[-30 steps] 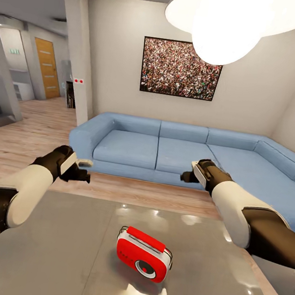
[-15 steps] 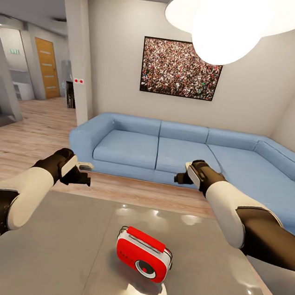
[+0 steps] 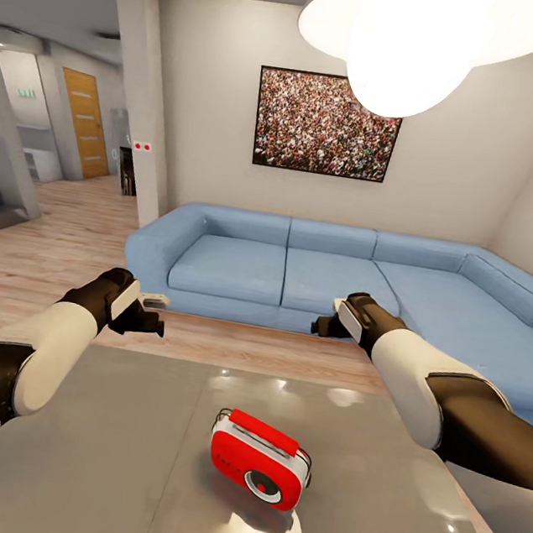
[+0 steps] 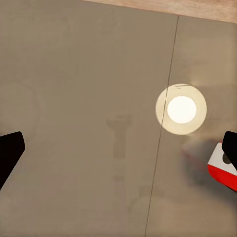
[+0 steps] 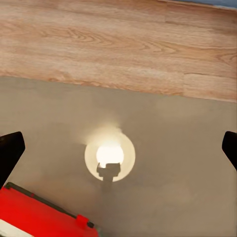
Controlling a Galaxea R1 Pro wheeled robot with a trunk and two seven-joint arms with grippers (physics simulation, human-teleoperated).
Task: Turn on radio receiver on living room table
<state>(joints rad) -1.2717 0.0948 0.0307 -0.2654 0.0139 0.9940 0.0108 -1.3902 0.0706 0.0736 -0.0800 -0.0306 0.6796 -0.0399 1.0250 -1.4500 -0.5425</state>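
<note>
Since a second ago the right claw (image 3: 319, 326) has slid a little toward the left arm's side and slightly toward the robot, along the far edge of the bench (image 3: 105, 447); over the last half second the shift is tiny. The left claw (image 3: 157, 312) crept a touch inward early on and has since held its place. The radio receiver (image 3: 260, 458) has not moved, and the camera has stayed put.

The radio receiver lies on the glossy grey bench, nearer to the robot than both claws and below them, between the two but closer to the right claw's side. It rests tilted back, red face and round red-centred dial turned up toward the robot, white trim around it. Neither claw touches it; both hang above the bench's far part, well apart from each other.

In the left wrist view the fingertips (image 4: 10, 150) stand wide apart, with a corner of the radio receiver (image 4: 222, 170) beside one tip. In the right wrist view the fingertips (image 5: 11, 148) are likewise spread, the radio's red top edge (image 5: 34, 215) near one of them. The blue sofa (image 3: 300, 271) lies beyond both claws.
</note>
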